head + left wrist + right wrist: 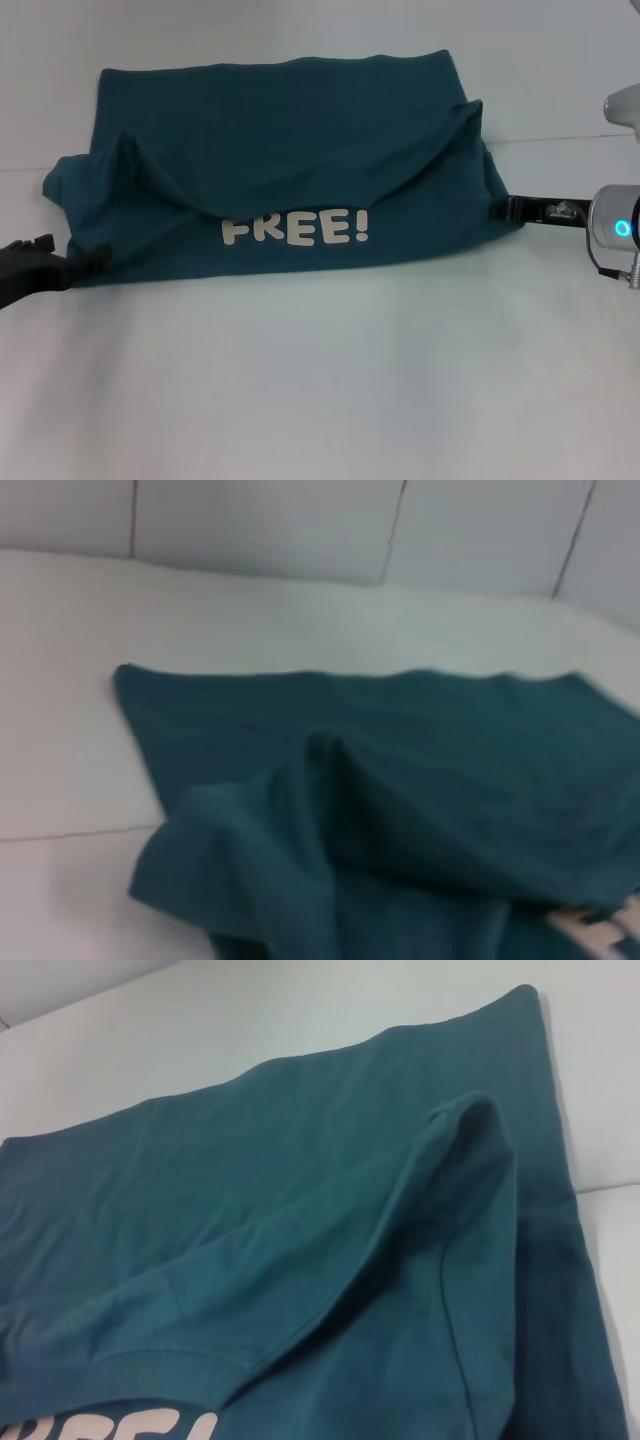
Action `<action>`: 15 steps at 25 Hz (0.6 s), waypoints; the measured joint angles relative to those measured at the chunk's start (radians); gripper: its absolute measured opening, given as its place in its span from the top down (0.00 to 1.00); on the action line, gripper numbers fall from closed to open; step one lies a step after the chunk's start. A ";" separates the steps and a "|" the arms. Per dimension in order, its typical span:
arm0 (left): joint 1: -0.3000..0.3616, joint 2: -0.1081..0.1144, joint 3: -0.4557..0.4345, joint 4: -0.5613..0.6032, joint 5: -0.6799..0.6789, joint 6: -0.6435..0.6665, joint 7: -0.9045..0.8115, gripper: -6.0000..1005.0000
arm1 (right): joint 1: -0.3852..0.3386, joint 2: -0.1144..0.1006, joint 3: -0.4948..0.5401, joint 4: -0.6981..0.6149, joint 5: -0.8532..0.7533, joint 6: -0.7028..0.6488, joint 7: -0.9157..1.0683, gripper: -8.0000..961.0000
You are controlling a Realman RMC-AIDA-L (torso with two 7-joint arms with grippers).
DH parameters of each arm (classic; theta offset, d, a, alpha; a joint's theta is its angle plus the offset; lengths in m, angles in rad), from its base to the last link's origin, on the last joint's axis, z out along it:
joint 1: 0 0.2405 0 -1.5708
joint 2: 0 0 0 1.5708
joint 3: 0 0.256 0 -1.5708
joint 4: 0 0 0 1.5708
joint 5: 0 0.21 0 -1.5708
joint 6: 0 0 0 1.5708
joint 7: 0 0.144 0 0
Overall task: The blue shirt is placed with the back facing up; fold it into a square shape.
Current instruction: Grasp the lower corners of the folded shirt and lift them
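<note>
Okay, mid-fold: both hands are sitting at the shirt's [290, 160] lower corners, left hand [85, 262] at lower left of the head view, right hand [505, 208] at mid right. Each is meeting the cloth edge, but whether they are clenched on fabric or released I cannot tell; fingertips are hiding at the hem.

To do this well, both hands should be gripping only the top layer, lifting level and moving together so the folded edge is landing straight, not sagging in the middle as it is now. Pulling slightly outward would be taking out the slack.

The shirt is lying across the upper half of the white bench [320, 400], dark teal, soft and matte. A flap is draping in a curved sag across the middle, with raised peaks at both sides. White lettering "FREE!" [295, 229] is showing below the flap, so a printed side is facing up there.
</note>
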 joint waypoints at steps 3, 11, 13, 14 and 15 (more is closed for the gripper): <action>-0.003 -0.004 0.041 0.003 0.019 -0.063 0.001 0.07 | 0.000 -0.001 0.000 0.000 0.000 -0.001 0.002 0.97; -0.015 -0.007 0.072 0.007 0.073 -0.135 0.011 0.07 | 0.000 -0.002 0.004 0.000 0.001 -0.001 0.002 0.97; -0.015 -0.014 0.089 0.009 0.074 -0.166 0.023 0.07 | 0.000 -0.002 0.004 0.000 0.001 0.000 0.002 0.97; -0.015 -0.016 0.094 0.009 0.075 -0.172 0.025 0.07 | 0.000 -0.002 0.004 0.000 0.001 0.000 0.002 0.97; -0.015 -0.019 0.103 0.010 0.075 -0.182 0.026 0.07 | 0.000 -0.002 0.004 0.000 0.001 0.000 0.002 0.97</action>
